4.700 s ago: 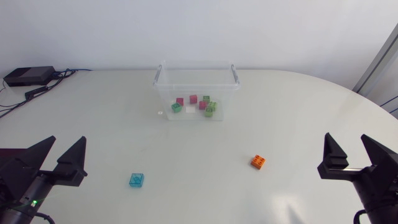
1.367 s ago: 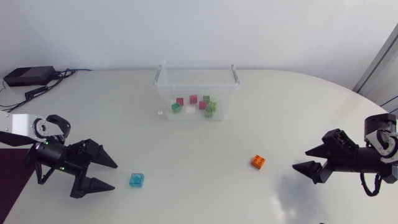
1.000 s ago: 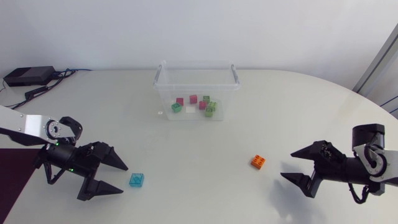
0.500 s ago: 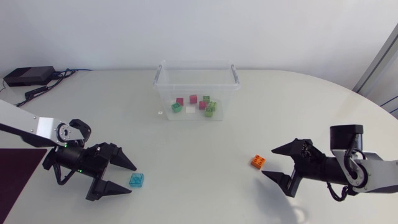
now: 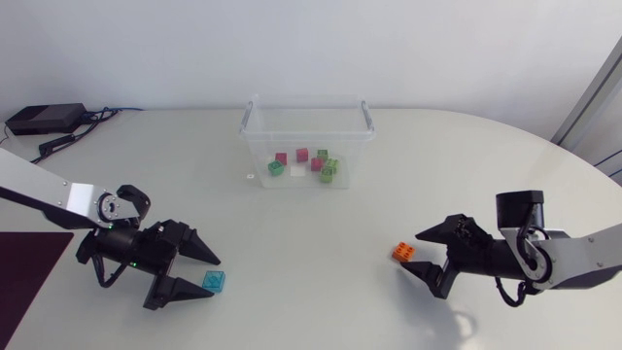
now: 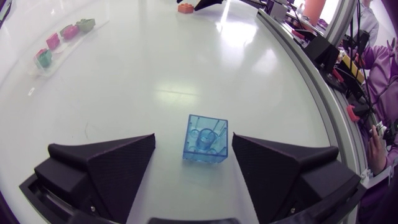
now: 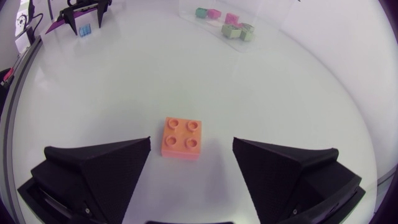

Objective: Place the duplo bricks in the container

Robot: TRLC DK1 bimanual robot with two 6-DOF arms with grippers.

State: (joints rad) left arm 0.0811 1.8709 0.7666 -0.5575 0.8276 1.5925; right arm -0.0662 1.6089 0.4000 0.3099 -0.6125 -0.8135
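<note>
Fingers of the left gripper (image 6: 193, 141) stand wide apart, and the blue brick (image 6: 206, 138) lies on the table (image 5: 311, 224) between their tips. It sits nearer one finger than the other and touches neither. Those of the right gripper (image 7: 191, 142) are equally spread, with the orange brick (image 7: 181, 138) between the tips, also off-centre and free of both.

From above, both arms show low over the table, each from its own side. The clear container (image 5: 255, 146) stands well apart from them at the far middle, holding pink and green bricks (image 5: 303, 163). The wrist views best show the gaps at the fingers and the studs. Each wrist view also catches the other gripper and its brick far across the table.

On the orange brick four studs face up. It is square, so it has no long axis, and its edges are turned slightly off the line between the fingers. The see-through blue one looks like a squarish block sitting upright, with one side facing the camera.
</note>
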